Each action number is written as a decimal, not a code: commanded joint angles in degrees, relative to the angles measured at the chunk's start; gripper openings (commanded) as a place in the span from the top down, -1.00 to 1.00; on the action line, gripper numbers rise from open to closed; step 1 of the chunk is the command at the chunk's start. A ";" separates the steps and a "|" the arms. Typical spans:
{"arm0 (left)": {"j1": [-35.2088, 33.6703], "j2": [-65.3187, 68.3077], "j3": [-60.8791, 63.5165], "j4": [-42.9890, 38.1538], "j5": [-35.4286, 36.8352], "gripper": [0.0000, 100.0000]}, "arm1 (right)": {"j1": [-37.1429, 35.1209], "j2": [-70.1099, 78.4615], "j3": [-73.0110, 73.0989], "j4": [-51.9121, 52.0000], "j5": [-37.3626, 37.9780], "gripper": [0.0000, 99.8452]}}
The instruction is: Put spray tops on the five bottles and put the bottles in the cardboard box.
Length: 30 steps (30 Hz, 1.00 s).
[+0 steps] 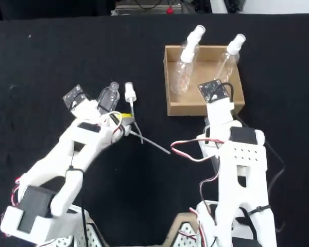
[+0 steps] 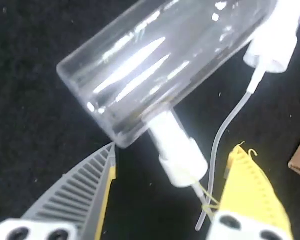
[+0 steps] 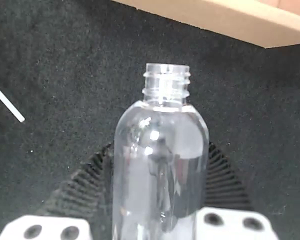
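Observation:
A clear uncapped bottle (image 3: 160,165) stands between the fingers of my right gripper (image 3: 160,147), which is shut on it just in front of the cardboard box (image 1: 185,109). Three capped bottles (image 1: 183,69) lean inside the box. Another clear uncapped bottle (image 1: 108,96) is by my left gripper (image 1: 122,123). In the left wrist view this bottle (image 2: 160,65) lies beyond my open left gripper (image 2: 175,150). A white spray top (image 2: 179,157) sits unpinched in the gap between the fingers. A second spray top (image 1: 130,92) with a long tube lies beside the bottle.
The thin tube (image 1: 154,144) of the spray top between the left gripper's fingers lies on the black cloth between the two arms. The box wall (image 3: 230,20) is close ahead of the right gripper. Open cloth stretches to the far left and behind the box.

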<state>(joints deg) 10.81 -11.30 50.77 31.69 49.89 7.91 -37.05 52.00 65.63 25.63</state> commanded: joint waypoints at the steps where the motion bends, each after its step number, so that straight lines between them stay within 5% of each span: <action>1: -0.48 2.29 -6.20 -0.97 0.62 0.32 | 0.62 -2.07 -0.22 -1.14 0.53 0.64; 8: -0.22 7.21 -8.75 -0.97 0.62 0.34 | 0.70 -2.07 -0.22 -1.14 0.53 0.64; 14: -0.22 7.82 -8.66 -0.88 0.26 0.77 | 0.70 -2.07 -0.22 -1.14 0.53 0.64; 18: -0.04 7.82 -8.22 0.35 -2.20 0.82 | 0.70 -2.07 -0.22 -1.14 0.44 0.64; 23: -0.40 7.65 -11.65 11.34 -5.36 0.83 | 0.70 -2.07 -0.22 -1.14 0.18 0.64; 30: -3.38 7.65 -25.01 38.86 -18.73 0.83 | 0.35 -1.89 -0.22 -1.14 0.09 0.64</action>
<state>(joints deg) 10.11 -3.30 35.91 55.16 39.34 7.91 -37.05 52.00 65.63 25.63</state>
